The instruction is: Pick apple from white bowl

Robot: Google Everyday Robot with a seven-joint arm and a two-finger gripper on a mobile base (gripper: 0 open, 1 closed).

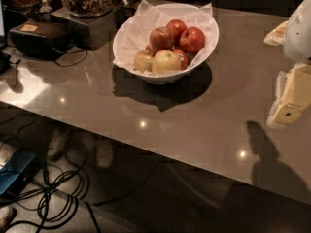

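Note:
The white bowl [130,39] stands on the dark counter at the back centre, lined with crumpled white paper and holding several apples. The apple [161,38], dull red with pale patches, lies on top in the middle of the pile. Two glossy red apples [192,39] lie to its right and behind it, and two yellow-green apples [165,61] lie in front. My gripper [293,97], pale yellow and white, hangs at the right edge of the view, well to the right of the bowl and above the counter, holding nothing that I can see.
A black stand with jars of snacks [87,4] and a black case [39,38] sit at the back left, close to the bowl. The counter's front edge [146,147] runs diagonally. Cables [48,188] and a blue box lie on the floor below.

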